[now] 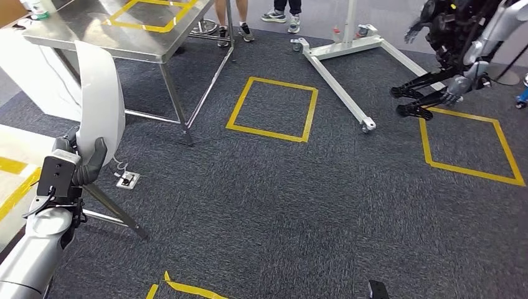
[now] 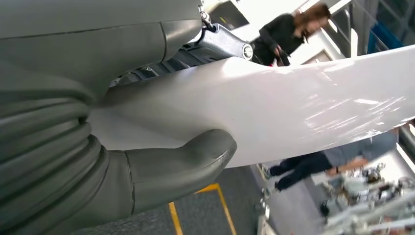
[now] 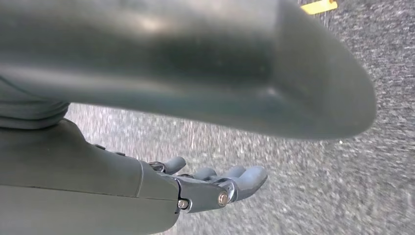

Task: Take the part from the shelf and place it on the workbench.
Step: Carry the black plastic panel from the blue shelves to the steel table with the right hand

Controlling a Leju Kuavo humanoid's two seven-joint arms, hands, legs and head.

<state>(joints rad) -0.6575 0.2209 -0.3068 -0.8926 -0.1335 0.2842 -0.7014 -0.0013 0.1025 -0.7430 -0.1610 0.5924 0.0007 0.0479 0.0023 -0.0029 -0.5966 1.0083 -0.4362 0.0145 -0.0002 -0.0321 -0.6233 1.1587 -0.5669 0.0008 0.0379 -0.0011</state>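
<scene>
A long white curved shell part (image 1: pixel 99 93) stands upright at the left of the head view, and my left hand (image 1: pixel 87 165) grips its lower end. In the left wrist view the same glossy white part (image 2: pixel 293 107) runs across the picture, with the grey thumb (image 2: pixel 186 164) pressed against one face and darker fingers behind it. My right hand (image 3: pixel 215 183) hangs over the dark carpet with its fingers stretched out and apart, holding nothing. A steel workbench (image 1: pixel 81 28) marked with yellow tape stands at the far left.
Yellow tape squares (image 1: pixel 272 110) mark the grey carpet. A white wheeled stand (image 1: pixel 339 68) lies ahead. Another dark humanoid robot (image 1: pixel 457 43) stands at the far right. A person's legs (image 1: pixel 285 14) show behind the bench. A floor socket (image 1: pixel 127 179) sits near the bench leg.
</scene>
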